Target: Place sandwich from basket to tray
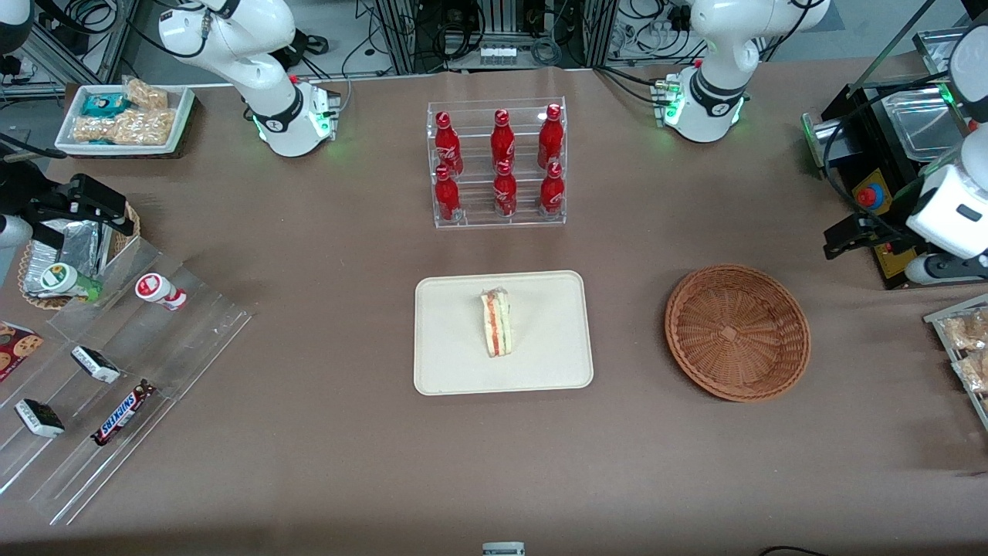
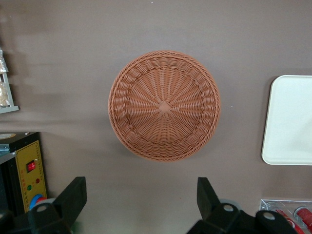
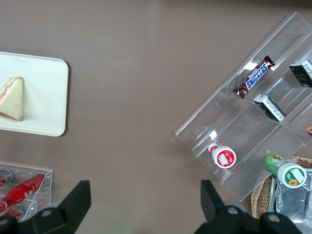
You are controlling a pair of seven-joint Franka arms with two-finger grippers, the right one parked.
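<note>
The sandwich point(image 1: 496, 323), a pale wedge with orange and green layers, lies in the middle of the cream tray point(image 1: 448, 355). It also shows on the tray point(image 3: 46, 105) as the sandwich point(image 3: 12, 99) in the right wrist view. The round wicker basket point(image 1: 737, 332) stands empty beside the tray, toward the working arm's end. My gripper point(image 1: 845, 238) hangs open and empty above the table, a little farther from the front camera than the basket and next to a black box. From the wrist I see the empty basket point(image 2: 164, 105), the tray's edge point(image 2: 292, 119) and my open gripper point(image 2: 140, 196).
A clear rack of red bottles point(image 1: 499, 164) stands farther from the front camera than the tray. A black control box with a red button point(image 1: 868, 194) sits close to my gripper. Packaged snacks point(image 1: 969, 344) lie at the working arm's end. A stepped acrylic rack point(image 1: 116, 386) holds small snacks at the parked arm's end.
</note>
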